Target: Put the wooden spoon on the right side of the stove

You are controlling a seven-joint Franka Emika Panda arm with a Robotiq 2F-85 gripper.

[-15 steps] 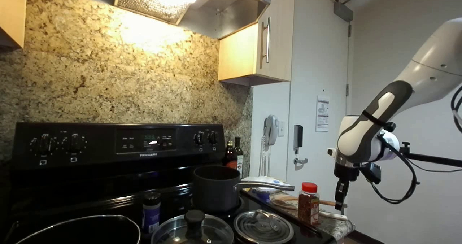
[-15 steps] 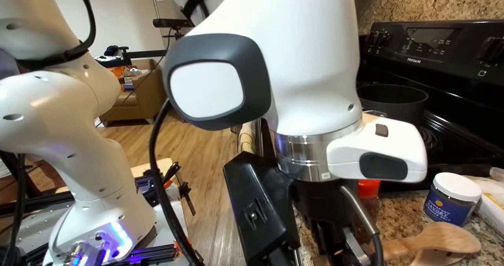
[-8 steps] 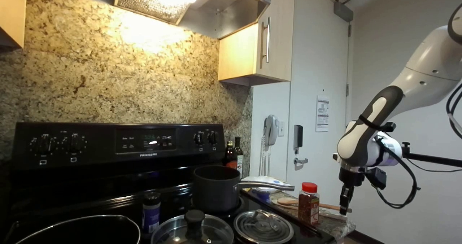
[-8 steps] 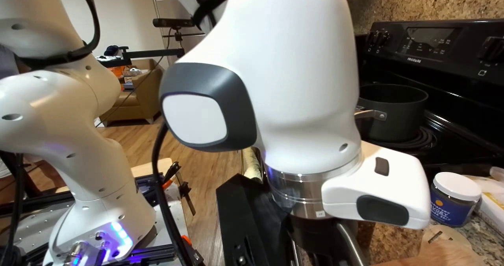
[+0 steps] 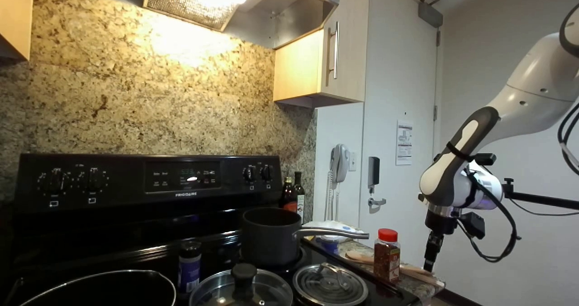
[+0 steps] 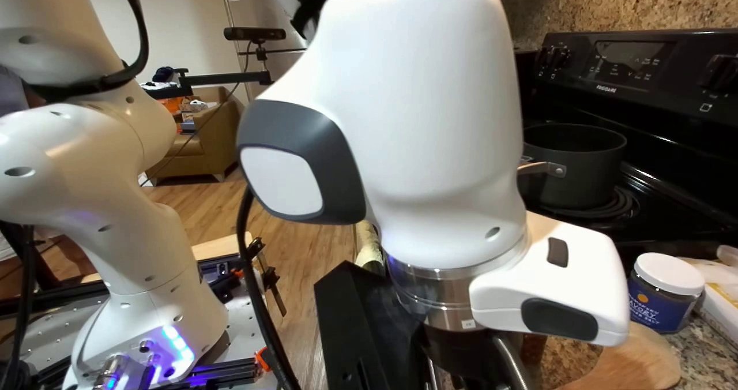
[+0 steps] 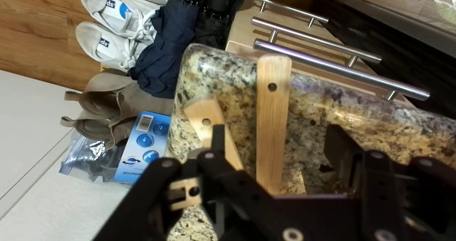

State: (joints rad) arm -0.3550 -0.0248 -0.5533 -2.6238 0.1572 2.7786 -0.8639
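– See the wooden spoon (image 7: 273, 123)?
– On the bench (image 7: 221, 71) beside the stove (image 5: 217, 224), between 2 parted fingers of the gripper (image 7: 275, 137).
– Pointing where?
– Lengthwise across the bench, handle-first toward the metal bars (image 7: 317, 40).

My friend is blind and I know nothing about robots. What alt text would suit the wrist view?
The robot's black fingers stand open over a speckled stone countertop, with a long wooden handle showing between them. A second wooden handle, partly hidden by a finger, lies towards the picture's left, and white sneakers show beyond the countertop's edge.
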